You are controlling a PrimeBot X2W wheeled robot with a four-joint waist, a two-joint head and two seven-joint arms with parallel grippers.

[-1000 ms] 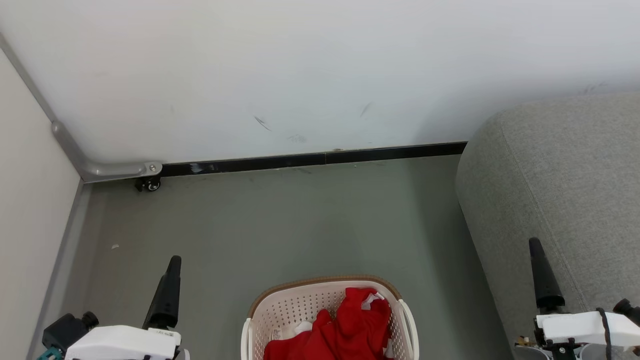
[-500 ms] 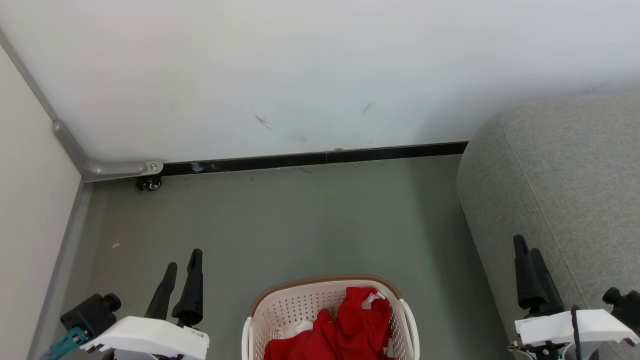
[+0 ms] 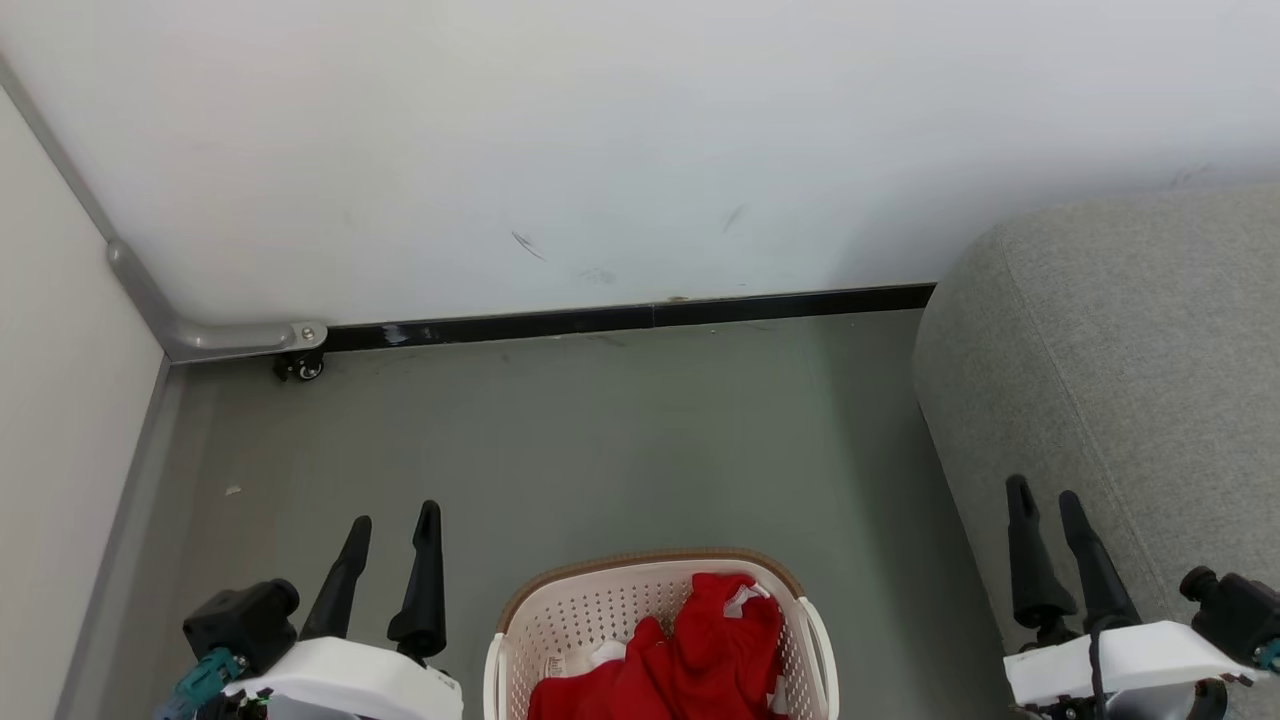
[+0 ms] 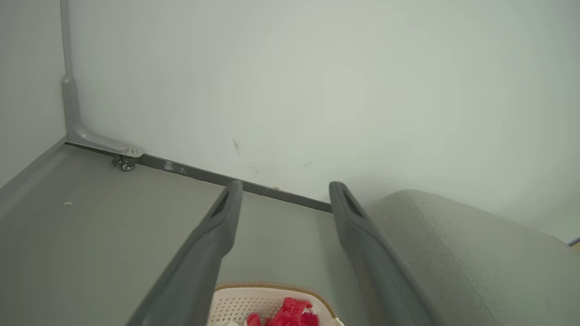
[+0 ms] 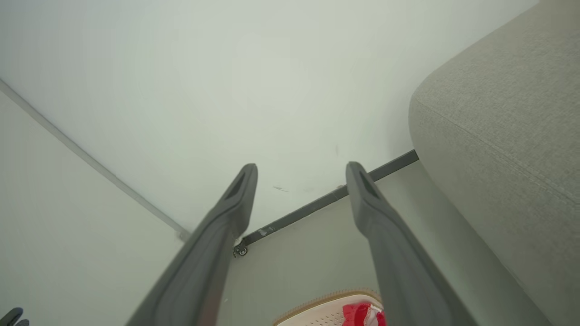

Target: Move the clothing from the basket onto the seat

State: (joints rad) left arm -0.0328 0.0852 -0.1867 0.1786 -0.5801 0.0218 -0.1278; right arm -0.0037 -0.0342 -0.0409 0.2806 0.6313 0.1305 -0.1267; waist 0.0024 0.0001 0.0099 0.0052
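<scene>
- Red clothing (image 3: 700, 650) with white patches is heaped inside the basket (image 3: 650, 560), at the bottom centre of the head view.
- Cream perforated walls and a brown woven-look rim are shown on the basket, which is set on the grey floor (image 3: 600, 440).
- At the lower left, the left gripper (image 3: 396, 513) is held over the floor just left of the basket, its jaws spread apart with nothing between them.
- At the lower right, the right gripper (image 3: 1043, 490) is seen against the near edge of the seat (image 3: 1130, 370), its jaws likewise parted and empty.
- Light-grey upholstery with a stitched seam and a rounded corner is seen on the seat, which runs along the right side of the frame, apart from the basket.
- Farther up, a black skirting strip (image 3: 620, 318) is run across the middle of the frame where the floor ends.
- At the left end of that strip, a small caster wheel (image 3: 300, 368) is fitted under a grey metal bracket (image 3: 200, 340).
- Beyond, the upper half is taken up by a white wall (image 3: 600, 130) marked with a few faint scuffs.
</scene>
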